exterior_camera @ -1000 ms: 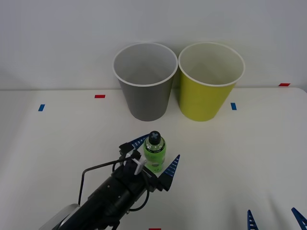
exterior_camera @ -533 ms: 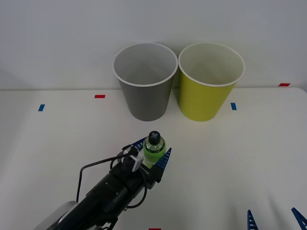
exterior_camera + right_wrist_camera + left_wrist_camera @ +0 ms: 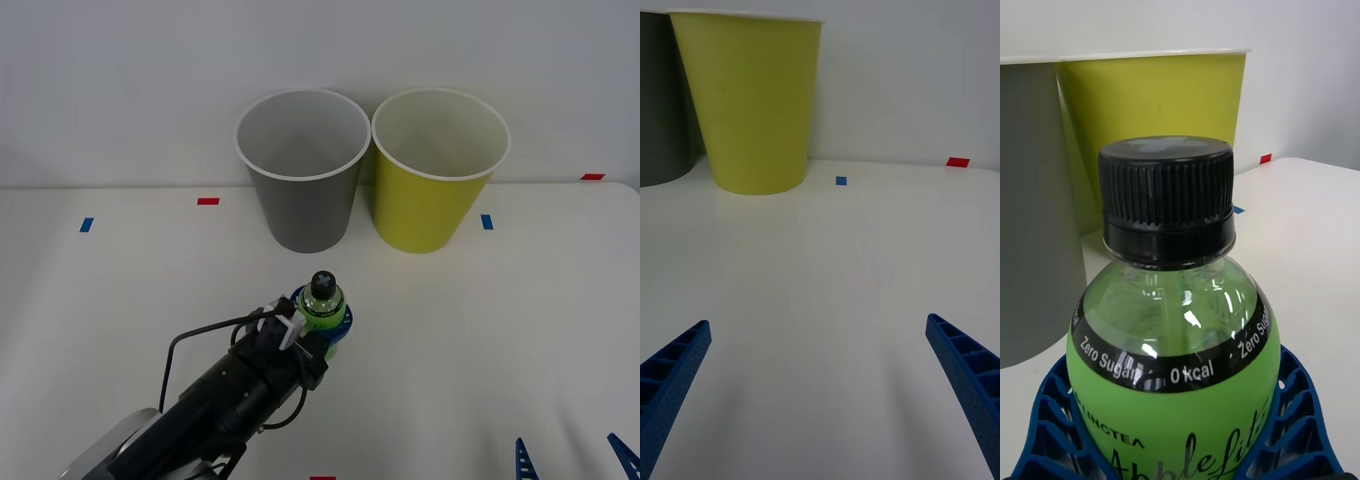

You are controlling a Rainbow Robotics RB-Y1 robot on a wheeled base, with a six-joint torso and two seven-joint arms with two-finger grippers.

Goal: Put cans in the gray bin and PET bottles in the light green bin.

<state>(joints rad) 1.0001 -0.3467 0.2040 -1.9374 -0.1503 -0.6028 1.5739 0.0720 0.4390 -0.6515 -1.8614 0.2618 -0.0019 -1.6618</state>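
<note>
The left arm reaches in from the near left, its black wrist angled toward the far right over the middle of the table. The left gripper has its blue ribbed fingers closed in around the bottle, gripping the body below the shoulder; the bottle stands upright between them. A black cable loops along the forearm, and a white clip sits at the wrist. The right gripper waits at the near right, low over the table, with its fingers spread wide apart and nothing between them.
</note>
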